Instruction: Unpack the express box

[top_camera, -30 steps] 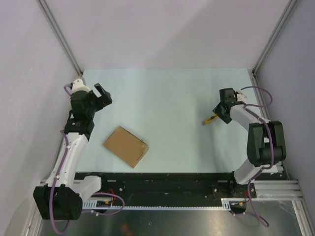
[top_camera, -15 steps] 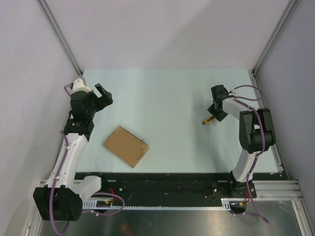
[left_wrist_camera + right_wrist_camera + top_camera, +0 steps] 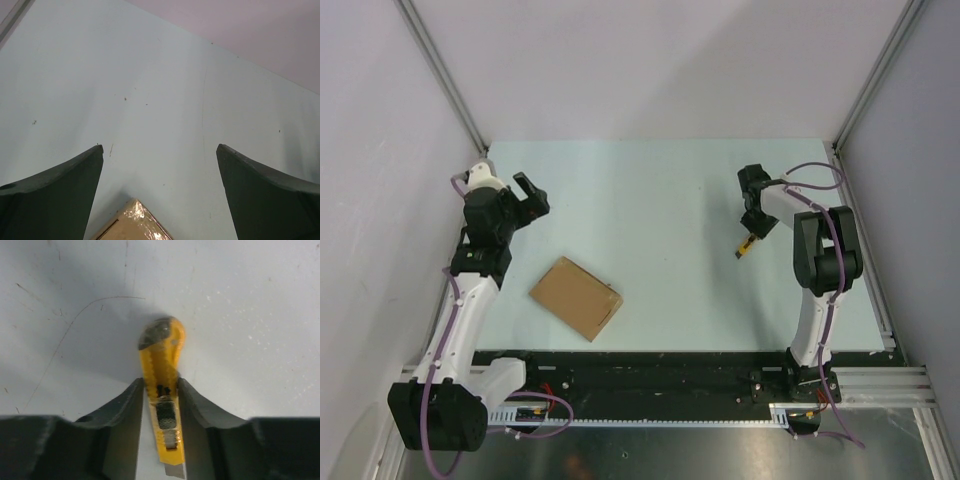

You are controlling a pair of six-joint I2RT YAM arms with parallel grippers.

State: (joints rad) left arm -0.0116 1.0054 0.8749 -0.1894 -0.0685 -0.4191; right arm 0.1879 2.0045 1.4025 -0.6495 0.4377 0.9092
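In the last second the right arm (image 3: 820, 250) has folded up a lot. Its elbow swung in from way out on the right and now stands taller and closer to the middle. The right gripper (image 3: 160, 387) slid a bit left and toward the far side, and its jaws pinched in from a wider gap, so the fingers now sit against both sides of the yellow plastic utility knife (image 3: 161, 352). The knife looks slightly turned too, lying steeper than before.
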